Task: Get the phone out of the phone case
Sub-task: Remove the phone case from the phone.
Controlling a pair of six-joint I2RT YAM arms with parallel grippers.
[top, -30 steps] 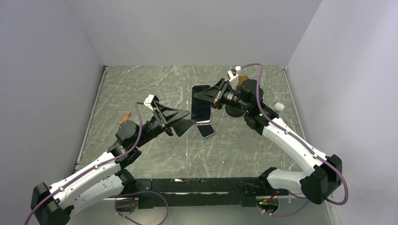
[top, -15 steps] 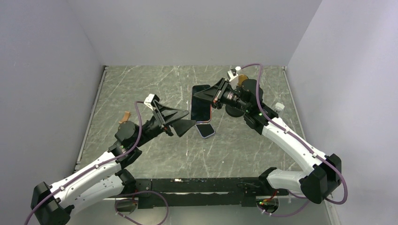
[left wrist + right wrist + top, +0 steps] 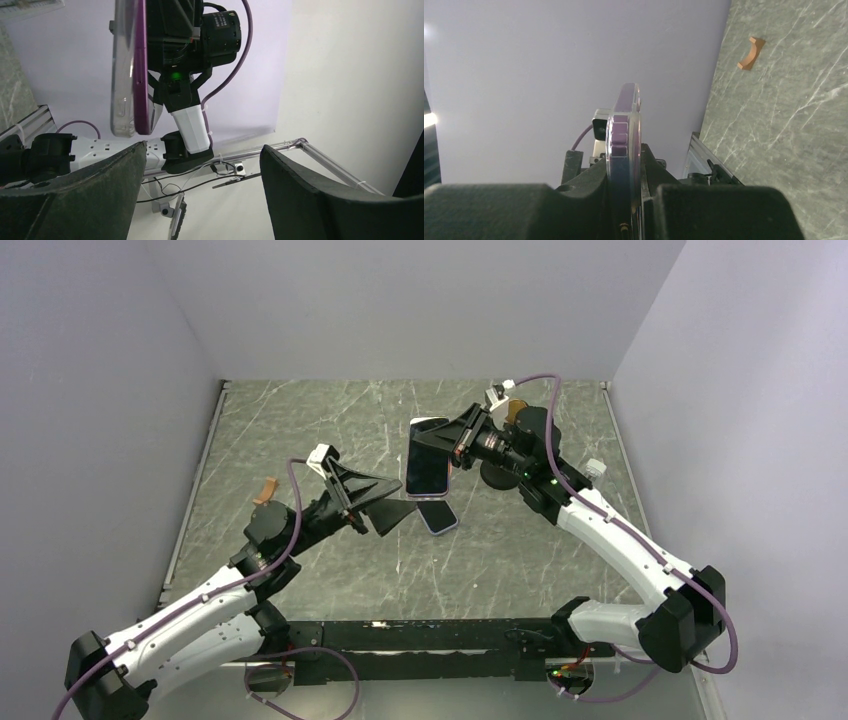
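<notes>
My right gripper (image 3: 452, 448) is shut on the phone (image 3: 426, 458) and holds it roughly flat above the table, black screen up in the top view. In the right wrist view the phone's purple edge (image 3: 623, 131) sits inside the clear phone case (image 3: 639, 107), clamped at my right gripper (image 3: 630, 200). My left gripper (image 3: 408, 495) is open and empty, just left of and below the held phone. In the left wrist view the case (image 3: 121, 75) and phone edge (image 3: 140, 65) hang above the left finger (image 3: 100, 190); the left gripper (image 3: 202, 155) holds nothing.
A second, darker phone (image 3: 438, 517) lies flat on the marble table (image 3: 300, 420) under the held one. A small brown curved piece (image 3: 751, 52) lies on the table, beside my left arm in the top view (image 3: 265, 488). Grey walls close three sides.
The right gripper has lifted and tilted the cased phone slightly, so its pale rim shows more. The left gripper has drawn back a little toward the left, still open.
</notes>
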